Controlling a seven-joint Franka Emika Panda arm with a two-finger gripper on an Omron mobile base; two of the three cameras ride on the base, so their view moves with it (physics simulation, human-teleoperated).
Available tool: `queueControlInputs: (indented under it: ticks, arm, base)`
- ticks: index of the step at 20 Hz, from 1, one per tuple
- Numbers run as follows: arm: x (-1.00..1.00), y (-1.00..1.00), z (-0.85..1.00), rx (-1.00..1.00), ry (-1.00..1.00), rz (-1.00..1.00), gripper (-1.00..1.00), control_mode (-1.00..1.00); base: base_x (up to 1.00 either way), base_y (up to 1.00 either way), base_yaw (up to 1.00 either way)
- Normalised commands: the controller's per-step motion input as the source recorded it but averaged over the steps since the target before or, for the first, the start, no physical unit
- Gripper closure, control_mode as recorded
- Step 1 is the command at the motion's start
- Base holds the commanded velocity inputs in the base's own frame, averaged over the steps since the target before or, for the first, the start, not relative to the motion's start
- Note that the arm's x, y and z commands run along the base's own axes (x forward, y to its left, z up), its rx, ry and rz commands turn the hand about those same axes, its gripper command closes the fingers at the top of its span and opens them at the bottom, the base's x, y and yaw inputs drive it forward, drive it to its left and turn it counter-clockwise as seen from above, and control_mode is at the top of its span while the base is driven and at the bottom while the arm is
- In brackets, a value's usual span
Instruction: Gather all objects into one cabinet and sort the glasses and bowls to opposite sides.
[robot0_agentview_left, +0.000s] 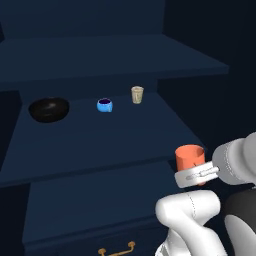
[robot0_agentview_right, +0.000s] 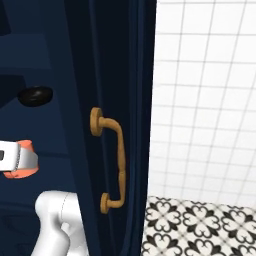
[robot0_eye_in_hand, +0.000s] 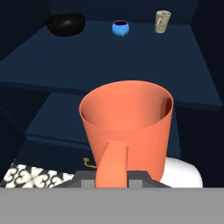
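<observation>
No text, label, brand or number can be read anywhere.

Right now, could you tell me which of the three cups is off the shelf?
The orange-red cup, clamped in the end effector; the blue cup and the beige cup stand on the shelf.

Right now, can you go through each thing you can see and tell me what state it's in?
Gripper: shut on the orange cup.
Orange cup: upright, empty, held in the air in front of the shelves.
Black bowl: upright on the shelf, at the left.
Blue cup: upright on the same shelf, middle.
Beige cup: upright on that shelf, at the right.
Cabinet door: open.
</observation>
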Motion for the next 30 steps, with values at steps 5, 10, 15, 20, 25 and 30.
queueControlInputs:
  ticks: [5,10,15,20,25,30]
  arm:
    - [0.00,0.00,0.00,0.00,0.00,0.00,1.00,1.00]
    - [0.09,0.00,0.00,0.00,0.00,0.00,1.00,-1.00]
    - [0.21,0.00,0.00,0.00,-0.02,0.00,1.00,-1.00]
    - [0.07,0.05,0.02,0.00,-0.10,0.00,1.00,-1.00]
    - [0.11,0.01,0.10,0.00,-0.25,0.00,1.00,-1.00]
    - [0.58,0.00,0.18,0.04,-0.13,0.00,1.00,-1.00]
  base:
    - [0.29,0.00,0.00]
    - [0.15,0.00,0.00]
    - [0.00,0.00,0.00]
    - [0.00,0.00,0.00]
    - [0.00,0.00,0.00]
    - [0.00,0.00,0.00]
